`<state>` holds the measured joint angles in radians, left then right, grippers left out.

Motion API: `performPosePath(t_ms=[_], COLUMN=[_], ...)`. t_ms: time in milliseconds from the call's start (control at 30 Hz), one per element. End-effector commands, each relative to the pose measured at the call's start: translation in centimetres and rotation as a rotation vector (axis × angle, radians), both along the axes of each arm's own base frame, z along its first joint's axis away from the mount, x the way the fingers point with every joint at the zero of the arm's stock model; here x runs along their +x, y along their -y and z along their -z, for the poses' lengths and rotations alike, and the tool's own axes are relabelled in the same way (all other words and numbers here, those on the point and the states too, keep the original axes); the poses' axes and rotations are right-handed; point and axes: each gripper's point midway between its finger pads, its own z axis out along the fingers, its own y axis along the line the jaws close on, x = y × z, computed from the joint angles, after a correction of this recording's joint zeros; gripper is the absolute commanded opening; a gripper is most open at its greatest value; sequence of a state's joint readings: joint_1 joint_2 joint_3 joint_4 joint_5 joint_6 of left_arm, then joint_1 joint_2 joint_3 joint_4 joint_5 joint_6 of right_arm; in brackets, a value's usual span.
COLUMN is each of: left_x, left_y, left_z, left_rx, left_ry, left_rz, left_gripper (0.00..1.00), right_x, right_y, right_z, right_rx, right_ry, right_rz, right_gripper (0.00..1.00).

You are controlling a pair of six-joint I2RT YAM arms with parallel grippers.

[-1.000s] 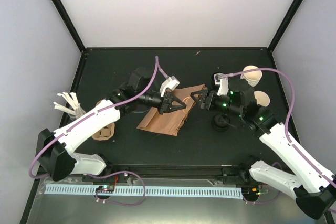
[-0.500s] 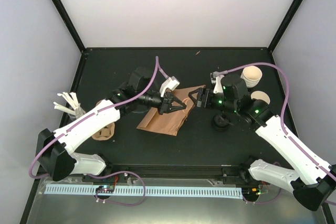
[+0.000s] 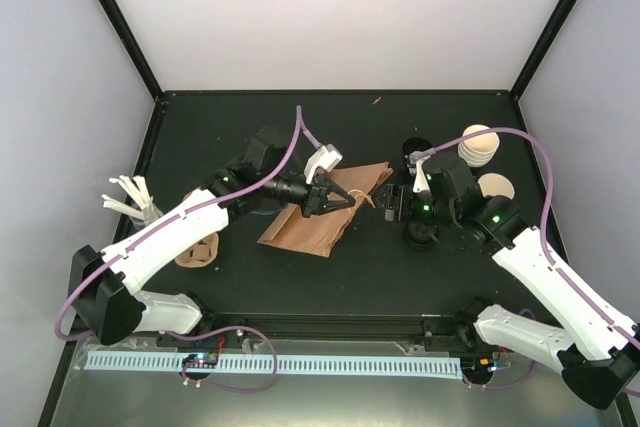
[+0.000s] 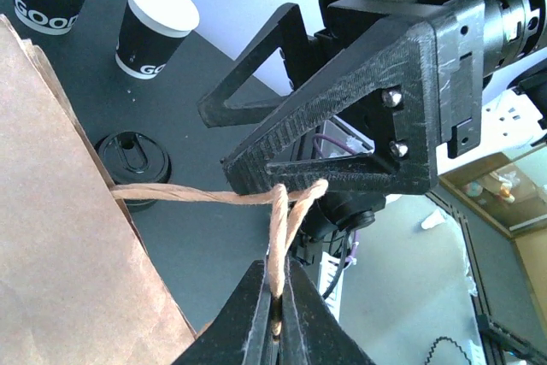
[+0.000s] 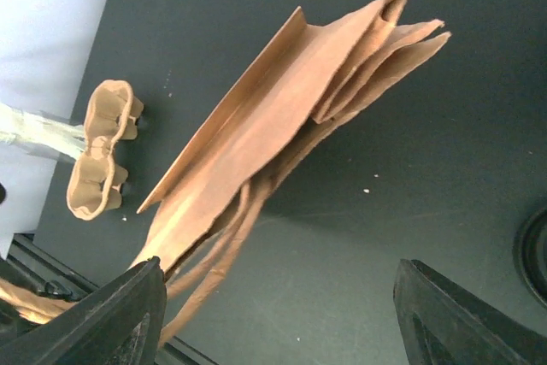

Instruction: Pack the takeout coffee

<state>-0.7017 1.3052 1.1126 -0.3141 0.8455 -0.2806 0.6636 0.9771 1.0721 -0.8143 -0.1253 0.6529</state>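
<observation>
The takeout coffee cup (image 3: 497,187), black with a cream inside, stands at the right behind my right arm; it also shows in the left wrist view (image 4: 156,27). A brown paper bag (image 3: 318,215) lies tilted at the table's middle. My left gripper (image 3: 338,200) is shut on the bag's twisted paper handle (image 4: 279,237) and holds it up off the table. My right gripper (image 3: 391,204) is open and empty just right of the bag's mouth (image 5: 376,36). One of its fingers (image 4: 342,138) sits against the handle strands.
A nested cup stack (image 3: 478,144) and a dark-inside black cup (image 3: 415,150) stand at the back right. A black lid (image 3: 420,235) lies under my right arm. A cardboard cup carrier (image 3: 197,247) and white cutlery (image 3: 128,197) are at the left.
My right gripper has drawn back to the right, away from the bag's mouth, and turned downward. My left gripper still holds the handle; the bag shifted slightly left.
</observation>
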Motion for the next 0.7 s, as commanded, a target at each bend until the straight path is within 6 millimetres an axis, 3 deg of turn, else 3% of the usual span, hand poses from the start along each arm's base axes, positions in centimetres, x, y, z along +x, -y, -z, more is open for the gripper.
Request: performPosePath(t_ms=[0,333,667], left_x=[0.3,0.2,-0.1], left_y=[0.4,0.4,0.3], left_z=[-1.8,-1.6,-1.8], left_rx=[-0.031,-0.029,-0.034], left_ry=[0.049,0.041,0.040], left_rz=[0.014,0.014,0.019], left_gripper=[0.05,0.05,0.07], right_x=[-0.8,-1.5,-1.9], right_y=[1.1,-0.2,-1.5], right_z=[0.7,-0.5,0.6], right_rx=[-0.049,0.015,0.037], right_ry=[0.006,0.039,0.002], right_rz=[0.002,-0.082,-0.149], right_gripper=[0.75,0.75,0.75])
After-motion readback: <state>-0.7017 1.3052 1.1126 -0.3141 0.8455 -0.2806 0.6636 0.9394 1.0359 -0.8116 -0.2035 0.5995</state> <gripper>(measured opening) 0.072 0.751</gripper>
